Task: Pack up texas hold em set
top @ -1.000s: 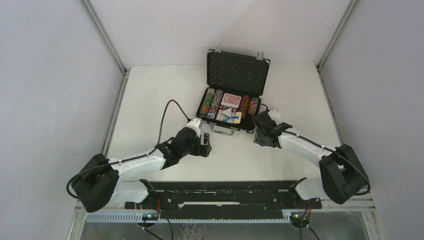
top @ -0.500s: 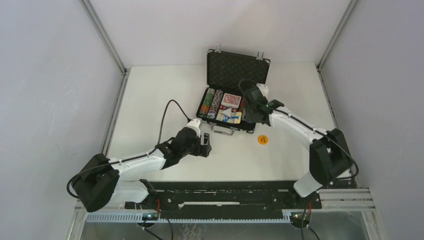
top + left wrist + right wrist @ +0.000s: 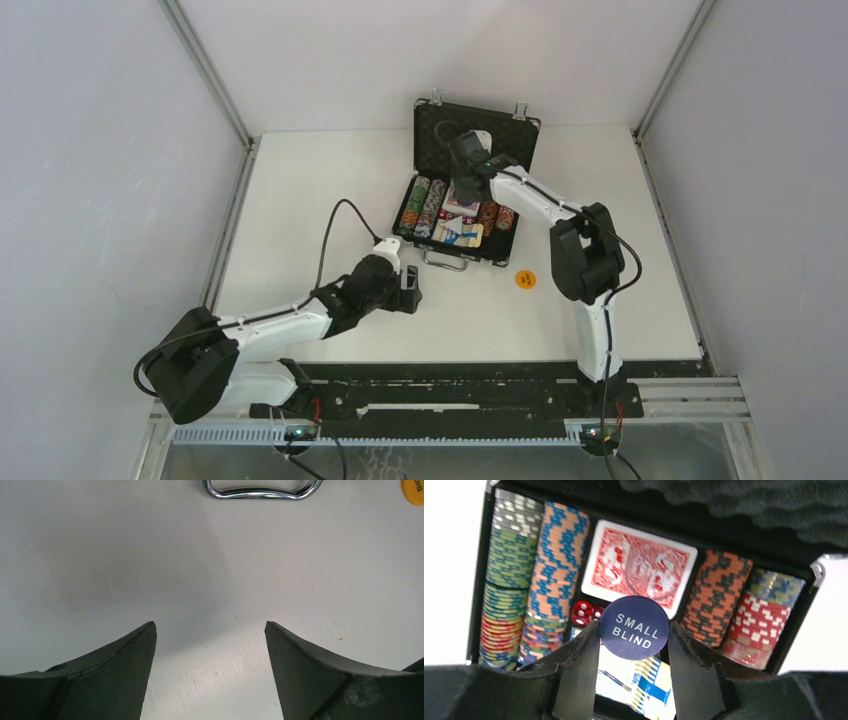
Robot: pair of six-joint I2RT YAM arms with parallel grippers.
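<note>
Fingers [image 3: 579, 665] of your right gripper [image 3: 634, 630] pinched the blue button [image 3: 634, 627] by its rim, mid-frame in the wrist view, above the cards [image 3: 639, 567] in the open case [image 3: 515, 140]. It looked light, stiff and slick, so a rim grip suited it. Your left gripper [image 3: 209, 625] hung agape and empty over the smooth white table [image 3: 150, 555]. A yellow button [image 3: 524, 279] lay lower right of the case, with grey walls [image 3: 100, 150] close by.

Left tool [image 3: 209, 626] spread wide above white table [image 3: 150, 555]; silver handle [image 3: 255, 494] top edge, yellow button [image 3: 415, 492] top-right
</note>
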